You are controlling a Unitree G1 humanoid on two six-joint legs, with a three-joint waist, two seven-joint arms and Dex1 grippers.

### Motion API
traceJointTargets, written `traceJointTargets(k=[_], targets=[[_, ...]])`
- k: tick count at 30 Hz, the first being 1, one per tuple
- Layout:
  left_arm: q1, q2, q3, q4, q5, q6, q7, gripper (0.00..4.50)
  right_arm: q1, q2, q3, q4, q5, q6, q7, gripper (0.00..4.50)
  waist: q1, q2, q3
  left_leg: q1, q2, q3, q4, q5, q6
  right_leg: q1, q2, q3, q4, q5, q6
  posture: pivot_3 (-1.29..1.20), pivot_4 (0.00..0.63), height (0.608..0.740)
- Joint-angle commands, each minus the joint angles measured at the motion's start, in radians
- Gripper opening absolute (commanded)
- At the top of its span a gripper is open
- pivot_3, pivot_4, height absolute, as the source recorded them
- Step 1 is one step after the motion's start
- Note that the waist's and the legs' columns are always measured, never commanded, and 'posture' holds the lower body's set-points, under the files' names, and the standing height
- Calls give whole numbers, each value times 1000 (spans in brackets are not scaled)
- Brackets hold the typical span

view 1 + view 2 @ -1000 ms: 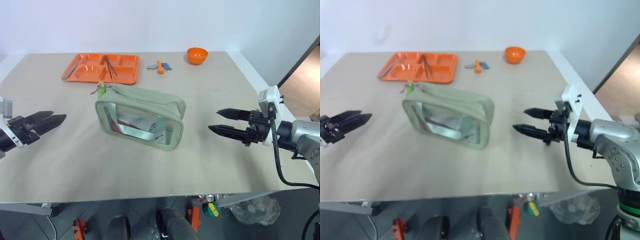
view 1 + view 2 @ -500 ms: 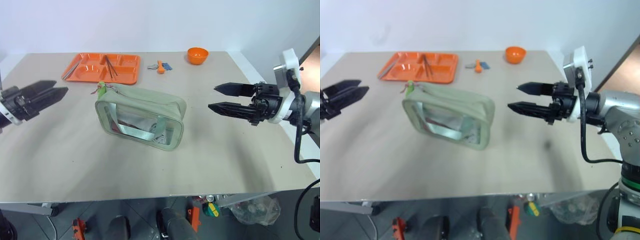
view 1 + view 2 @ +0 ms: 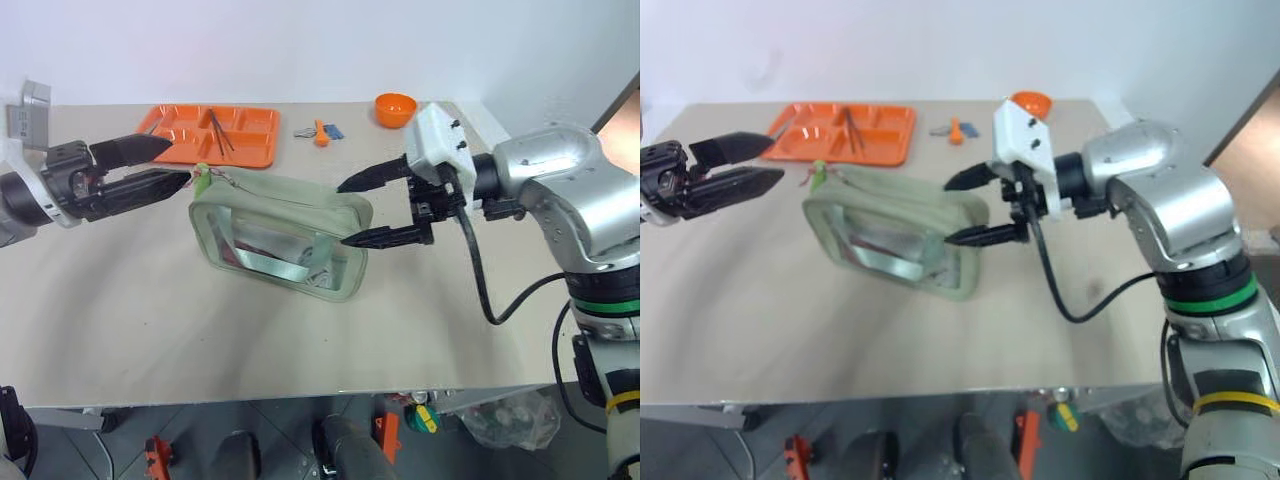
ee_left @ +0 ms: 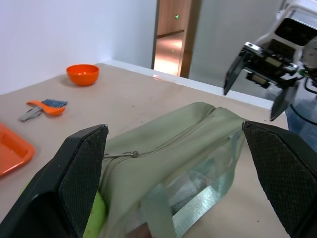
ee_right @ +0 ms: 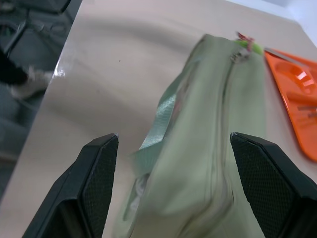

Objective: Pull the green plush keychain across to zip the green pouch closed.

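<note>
Bare table (image 3: 150, 300) around green pouch (image 3: 285, 235); orange tray (image 3: 205, 135) close behind its keychain end

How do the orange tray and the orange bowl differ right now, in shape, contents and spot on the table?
The orange tray is flat, rectangular and split into compartments; the orange bowl is small, round and deep. The tray holds thin dark utensils, perhaps chopsticks; nothing shows above the bowl's rim. The tray lies at the far left, just behind the green pouch; the bowl stands at the far right. Both are bright orange, at the table's far edge.
</note>
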Motion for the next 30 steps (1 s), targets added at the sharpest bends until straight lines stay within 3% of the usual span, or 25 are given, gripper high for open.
traceJointTargets(k=[1,9,16,17,26,27,30], targets=[[14,16,5,-45,-2,-9,-14,4500,-34,26,43,15,-85,-72,24,3721,0,0,0,0,0,0,0,0,0,0,0,0,0,0,0,0,150,740],[18,-2,-20,-50,3,-18,-1,4500,-116,137,133,90,-235,-136,29,3721,-1,0,0,0,0,-1,2,0,0,0,1,-1,2,0,-1,0,150,740],[29,-13,-19,-57,4,-19,7,4500,-115,159,131,113,-283,-158,39,3721,2,0,0,-1,0,-1,2,0,0,0,-1,-1,2,0,-1,0,150,740],[28,-14,-17,-55,4,-18,8,4500,-111,159,130,112,-287,-158,40,3203,2,0,0,-1,0,-1,2,0,0,0,-1,-1,2,0,-1,0,150,740],[16,-19,-11,-47,3,-24,22,4500,-88,162,141,126,-343,-192,36,224,1,0,0,0,0,-2,2,0,0,0,0,-2,2,0,-1,0,150,740],[15,-19,-10,-47,2,-23,25,4500,-88,163,140,129,-348,-197,38,30,1,0,0,0,0,-2,2,0,0,0,0,-2,2,0,-1,0,150,740],[16,-18,-1,-53,-7,-19,33,4500,-87,166,138,134,-355,-208,42,30,1,0,0,0,0,-1,2,0,0,0,0,-2,2,0,-1,0,150,740]])
